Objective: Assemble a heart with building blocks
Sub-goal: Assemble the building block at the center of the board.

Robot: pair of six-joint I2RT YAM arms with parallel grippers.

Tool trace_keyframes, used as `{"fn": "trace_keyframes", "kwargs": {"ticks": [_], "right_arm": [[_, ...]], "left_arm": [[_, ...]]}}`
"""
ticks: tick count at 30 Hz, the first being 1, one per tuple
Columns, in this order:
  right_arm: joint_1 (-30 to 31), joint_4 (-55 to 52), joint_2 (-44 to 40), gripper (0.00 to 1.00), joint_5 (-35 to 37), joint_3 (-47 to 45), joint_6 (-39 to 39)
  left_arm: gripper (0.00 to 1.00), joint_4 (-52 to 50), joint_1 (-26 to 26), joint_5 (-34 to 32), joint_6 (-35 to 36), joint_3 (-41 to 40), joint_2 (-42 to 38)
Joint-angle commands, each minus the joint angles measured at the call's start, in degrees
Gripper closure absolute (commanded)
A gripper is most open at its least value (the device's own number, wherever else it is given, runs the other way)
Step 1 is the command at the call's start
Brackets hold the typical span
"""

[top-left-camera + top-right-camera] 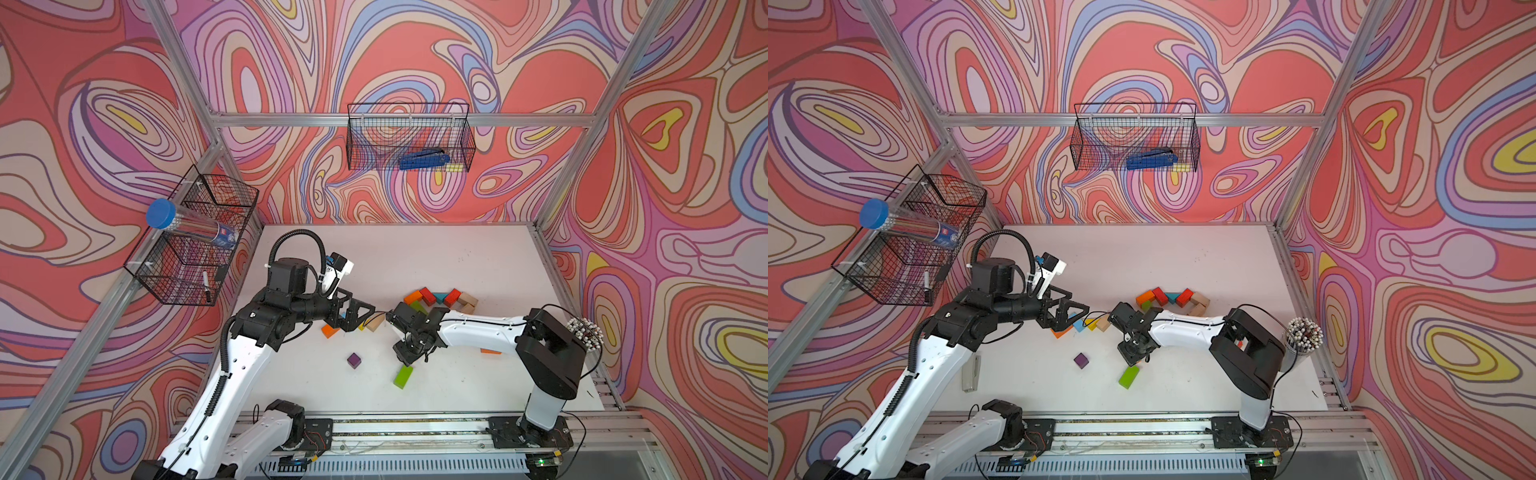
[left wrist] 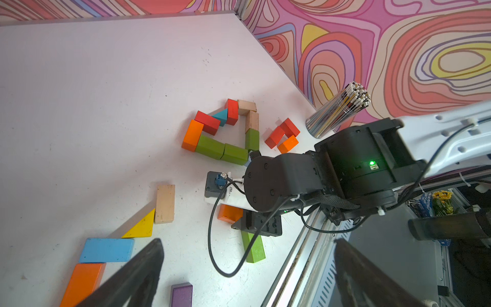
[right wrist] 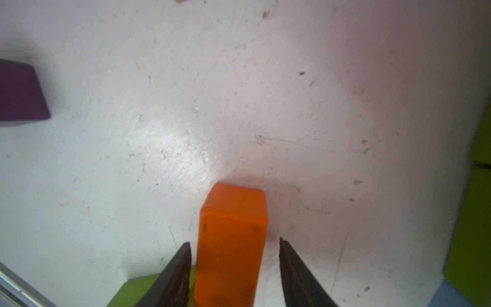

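The building blocks form a partial closed outline of red, orange, teal, green and plain wood pieces at mid-table. My right gripper points down over an orange block. Its jaws are open, with a gap on each side of the block. A green brick lies right beside it. My left gripper is wide open and empty, above loose light blue, orange, yellow and wood blocks. A purple cube sits alone.
A cup of pencils stands at the right table edge, with red and orange blocks near it. A grey stapler lies by the left arm. Wire baskets hang on the walls. The metal rail runs along the front.
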Motion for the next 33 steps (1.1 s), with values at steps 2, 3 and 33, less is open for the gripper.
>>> {"fn": "trace_keyframes", "kwargs": {"ticks": [2, 3, 33], "right_arm": [[-0.2, -2.1, -1.3, 0.56, 1.2, 0.2, -2.5], [-0.2, -2.4, -1.3, 0.58, 1.7, 0.4, -3.3], [-6.0, -7.4, 14.5, 0.71, 1.0, 20.4, -16.6]], "left_arm": [[0.00, 2.1, 0.2, -0.4, -0.1, -1.1, -0.4], [0.00, 2.8, 0.1, -0.3, -0.7, -1.8, -0.7], [0.00, 3.7, 0.1, -7.5, -2.0, -3.0, -2.2]]}}
